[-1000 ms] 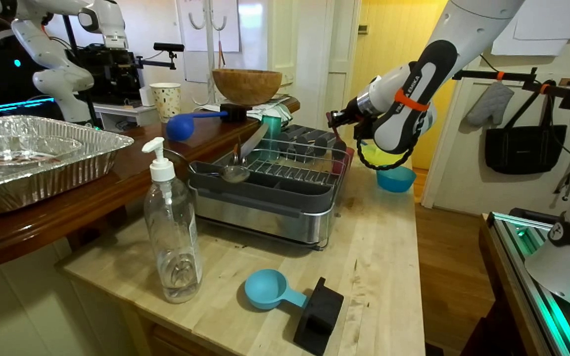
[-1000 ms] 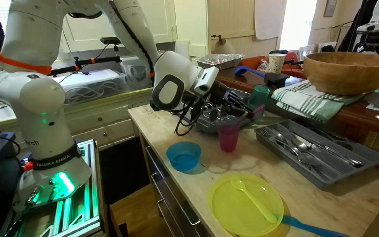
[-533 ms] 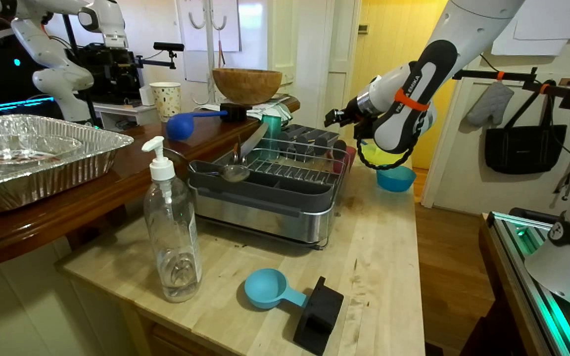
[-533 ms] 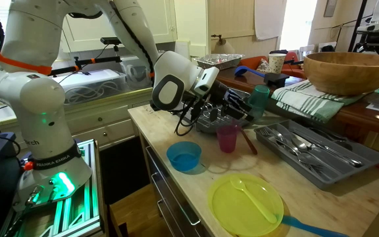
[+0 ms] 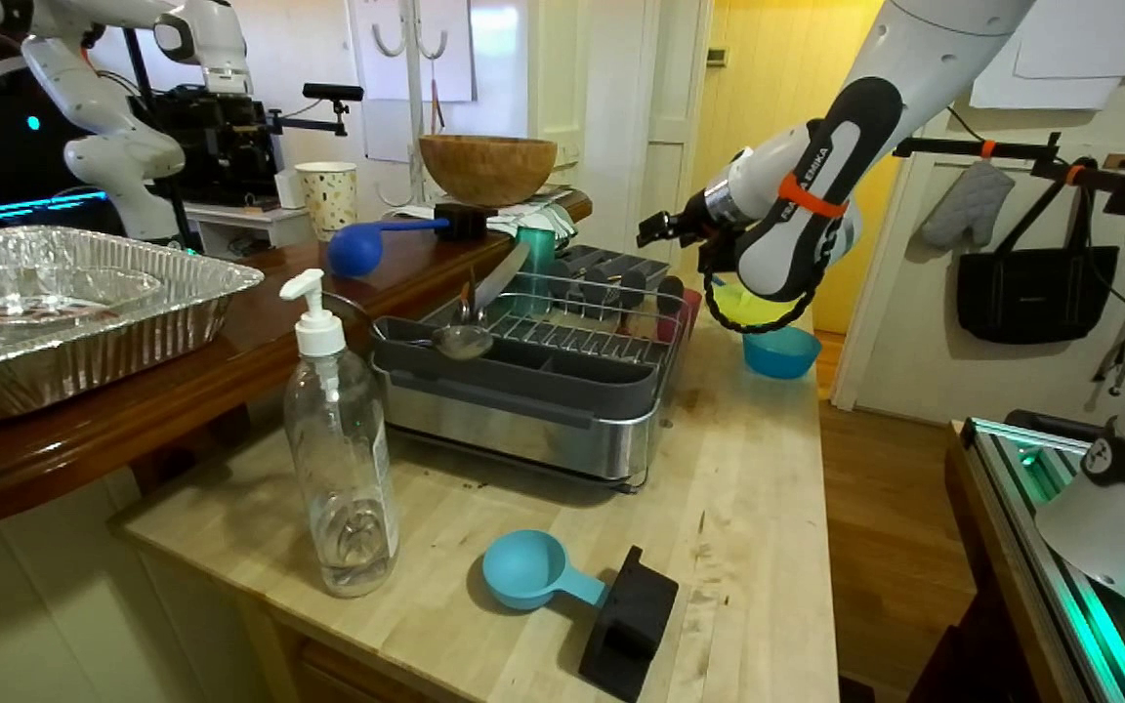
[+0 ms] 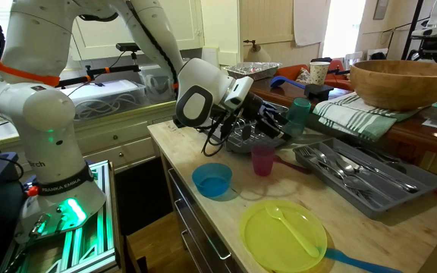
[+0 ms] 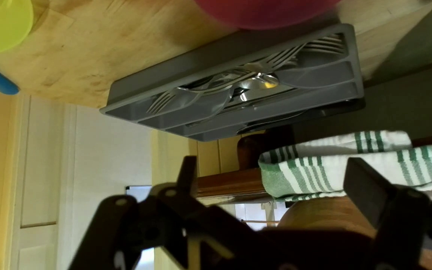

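Note:
My gripper [image 7: 272, 168] stands open in the wrist view, its two fingertips wide apart with nothing between them. In an exterior view the gripper [image 6: 283, 129] hangs above the counter, behind and above a pink cup [image 6: 263, 161]. A reddish utensil [image 6: 292, 165] lies on the counter between that cup and the grey cutlery tray [image 6: 355, 206]; its far end is hidden behind the cup. The wrist view has the tray [image 7: 178, 69], holding forks and spoons, and the rim of the pink cup [image 7: 268, 13] at the top edge. I cannot make out the utensil there.
A wire dish rack [image 5: 523, 439] and a green cup [image 6: 298, 113] stand near the gripper. On the counter are a blue bowl [image 6: 211, 182] and a yellow plate [image 6: 256, 242] with a spoon. The raised ledge carries a striped towel [image 6: 359, 117] and a wooden bowl [image 6: 400, 85].
A second ago the reddish utensil was in the gripper's jaws, slanting above the pink cup. The jaws have opened, and it has dropped to the counter beside the cup. The arm has barely moved.

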Controlling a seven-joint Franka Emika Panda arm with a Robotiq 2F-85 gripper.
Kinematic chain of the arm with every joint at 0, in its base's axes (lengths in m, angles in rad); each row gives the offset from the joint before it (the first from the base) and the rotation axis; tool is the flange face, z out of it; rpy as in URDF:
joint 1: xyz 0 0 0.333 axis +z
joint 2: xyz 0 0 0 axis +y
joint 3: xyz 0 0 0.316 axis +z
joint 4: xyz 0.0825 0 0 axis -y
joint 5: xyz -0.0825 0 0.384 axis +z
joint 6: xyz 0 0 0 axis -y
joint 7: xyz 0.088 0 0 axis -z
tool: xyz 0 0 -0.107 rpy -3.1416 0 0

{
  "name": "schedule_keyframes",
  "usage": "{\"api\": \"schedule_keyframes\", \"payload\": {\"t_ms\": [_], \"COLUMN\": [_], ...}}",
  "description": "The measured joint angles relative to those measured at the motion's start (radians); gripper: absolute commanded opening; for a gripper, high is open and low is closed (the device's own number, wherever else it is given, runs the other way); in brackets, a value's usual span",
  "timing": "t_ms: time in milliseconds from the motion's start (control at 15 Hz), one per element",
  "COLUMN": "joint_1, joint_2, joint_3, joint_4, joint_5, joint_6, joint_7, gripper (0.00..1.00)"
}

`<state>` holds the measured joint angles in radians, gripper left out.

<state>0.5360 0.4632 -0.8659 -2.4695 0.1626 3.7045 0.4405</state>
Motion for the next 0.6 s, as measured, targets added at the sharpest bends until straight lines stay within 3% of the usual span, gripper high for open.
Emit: {"api": "schedule_keyframes", "payload": {"t_ms": [600], "joint_1": [0.003], "joint_2": [-0.025], "joint_3": [-0.03], "joint_4": [0.015], "joint_5": [0.0], "joint_6": [-0.06], "joint_7": [-0.01], "gripper": [1.0]}}
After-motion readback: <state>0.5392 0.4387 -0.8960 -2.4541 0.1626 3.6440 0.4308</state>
